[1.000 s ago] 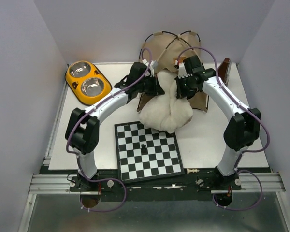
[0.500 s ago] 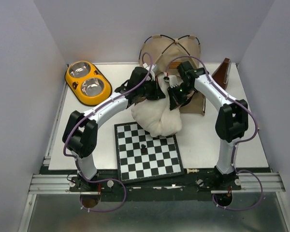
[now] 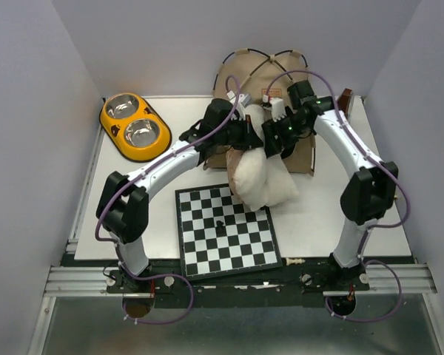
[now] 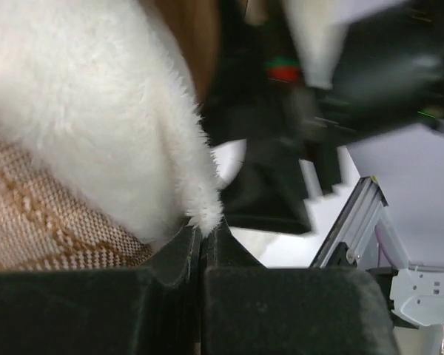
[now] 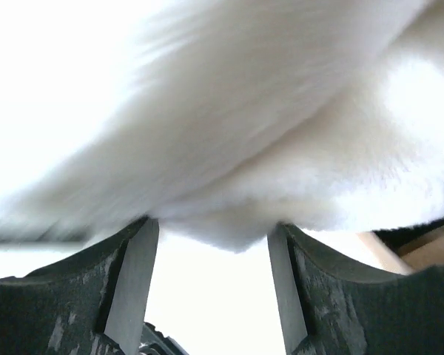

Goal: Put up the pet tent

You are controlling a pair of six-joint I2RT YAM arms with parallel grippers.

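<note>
The pet tent (image 3: 265,70), tan with two crossing black poles, stands at the back of the table against the wall. A fluffy white cushion (image 3: 260,176) hangs bunched in front of its opening. My left gripper (image 3: 246,134) is shut on the cushion's edge, and white fluff (image 4: 204,214) is pinched at its tips (image 4: 200,231). My right gripper (image 3: 271,142) is open at the cushion's other side. In the right wrist view the cushion (image 5: 229,111) rests across the tips of the spread fingers (image 5: 137,266), with nothing clamped between them (image 5: 213,231).
A yellow double pet bowl (image 3: 134,126) sits at the back left. A chessboard (image 3: 226,231) with a black piece (image 3: 219,224) lies in front of the cushion, and a white piece (image 3: 294,261) lies at the near edge. A brown object (image 3: 345,97) stands at the back right.
My right gripper has opened and let go of the cushion. The cushion has swung right and now hangs narrower from my left gripper, which also moved a little to the right.
</note>
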